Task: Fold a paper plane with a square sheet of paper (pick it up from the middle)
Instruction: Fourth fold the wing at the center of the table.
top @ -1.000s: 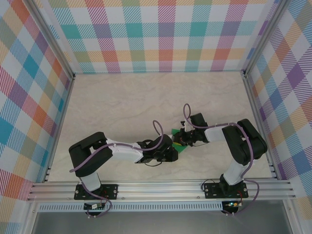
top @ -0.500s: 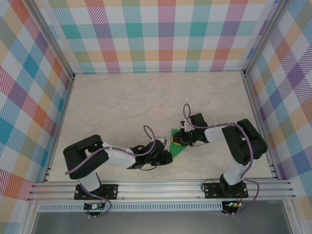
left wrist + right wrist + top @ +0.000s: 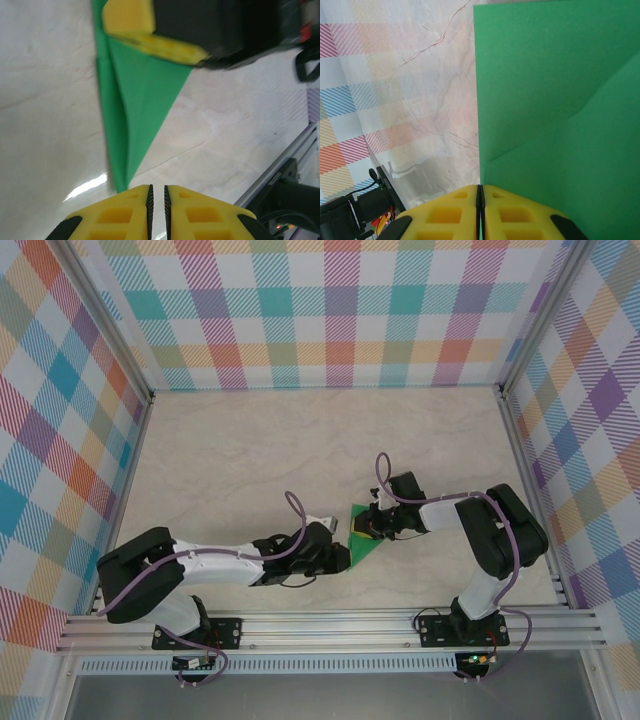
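Paper: the green paper [image 3: 375,545] lies flat on the surface [image 3: 250,460], just right of the middle of the top view. It is folded into a pointy shape.
Long way: in the left wrist view it runs from top to bottom, with the wide end up and the sharp tip down.
Left fingers [image 3: 120,217]: at the bottom edge, almost shut, holding nothing. The tip sits just up and left of them.
Right fingers [image 3: 520,215]: closed, resting on the wide end. I cannot tell if they pinch the paper or only press it.
Nearer arm: the left arm is nearer the tip.
Next move, my guess: the left fingers must slide a little left to meet the tip.
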Tool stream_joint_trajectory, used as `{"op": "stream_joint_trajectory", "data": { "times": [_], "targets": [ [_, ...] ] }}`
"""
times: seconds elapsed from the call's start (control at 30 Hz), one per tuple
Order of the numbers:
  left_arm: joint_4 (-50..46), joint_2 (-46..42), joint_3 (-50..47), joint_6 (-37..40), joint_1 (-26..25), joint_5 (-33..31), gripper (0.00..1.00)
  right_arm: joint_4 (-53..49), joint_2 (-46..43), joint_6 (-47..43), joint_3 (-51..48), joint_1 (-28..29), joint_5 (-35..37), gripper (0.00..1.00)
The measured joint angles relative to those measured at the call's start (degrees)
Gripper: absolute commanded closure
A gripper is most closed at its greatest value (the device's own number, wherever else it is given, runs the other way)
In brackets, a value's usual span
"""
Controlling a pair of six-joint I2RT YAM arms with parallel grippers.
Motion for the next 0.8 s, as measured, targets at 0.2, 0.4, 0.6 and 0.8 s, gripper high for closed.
{"op": "stream_joint_trajectory", "data": {
  "times": [0.2, 0.4, 0.6, 0.8],
  "targets": [
    [3.30, 7.06, 5.16, 0.61, 1.64, 0.04, 0.85, 0.07, -0.11, 0.83, 0.00, 0.00, 0.20, 0.88],
    [5.57, 12.55, 6.21, 0.61, 2.23, 0.04, 0.85, 0.11, -0.26, 0.85, -0.09, 0.00, 0.46, 0.88],
    [6.40, 15.45, 7.54, 0.61, 2.29, -0.59, 0.86, 0.24, -0.37, 1.05, -0.15, 0.02, 0.55, 0.88],
    [6.14, 17.16, 7.67, -0.63, 2.29, -2.49, 0.91, 0.04, -0.52, 1.05, -0.13, 0.04, 0.68, 0.88]
  ]
}}
